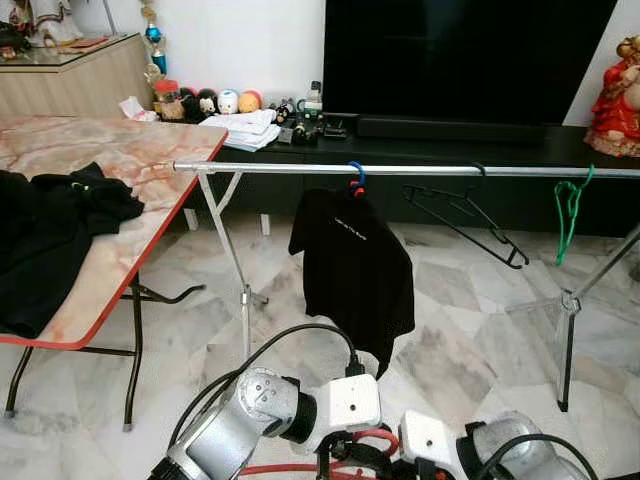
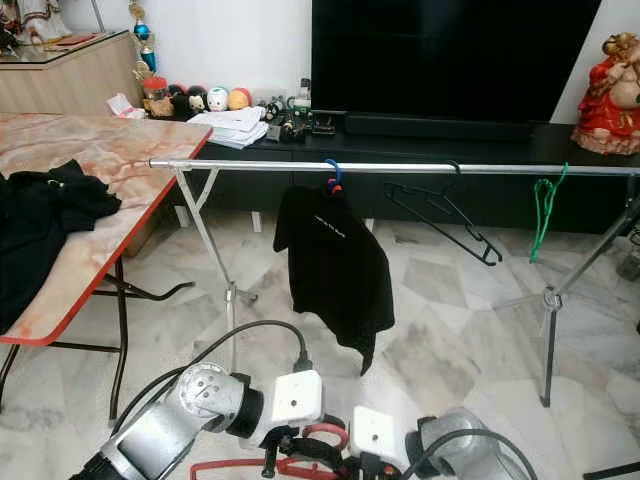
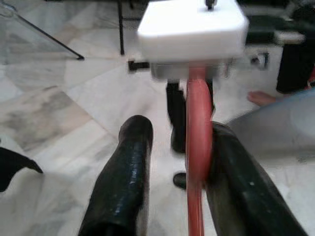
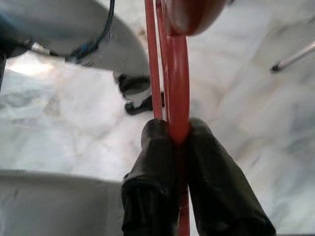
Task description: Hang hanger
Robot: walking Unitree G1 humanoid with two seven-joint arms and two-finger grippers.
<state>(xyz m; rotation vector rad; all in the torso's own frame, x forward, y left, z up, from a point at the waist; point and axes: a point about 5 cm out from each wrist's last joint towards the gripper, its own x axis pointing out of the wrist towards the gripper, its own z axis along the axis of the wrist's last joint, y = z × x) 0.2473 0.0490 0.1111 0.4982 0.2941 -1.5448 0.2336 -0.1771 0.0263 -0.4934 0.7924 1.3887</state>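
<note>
A red hanger (image 4: pixel 178 83) is held low in front of me, above the marble floor. My right gripper (image 4: pixel 177 129) is shut on it, both fingers pinching the thin red bar. My left gripper (image 3: pixel 179 128) is open around the hanger (image 3: pixel 199 147): the red bar rests against one finger and a gap separates it from the other. Both wrists meet at the bottom of the head views, where the red hanger (image 2: pixel 325 432) shows between them. The silver clothes rail (image 1: pixel 420 170) runs across ahead, well above the grippers.
On the rail hang a black shirt (image 1: pixel 355 270) on a blue hanger, a bare black hanger (image 1: pixel 465 215) and a green hanger (image 1: pixel 570 210). A marble-topped folding table (image 1: pixel 120 160) with black clothes (image 1: pixel 50 220) stands on the left. A dark TV cabinet (image 1: pixel 450 150) stands behind the rail.
</note>
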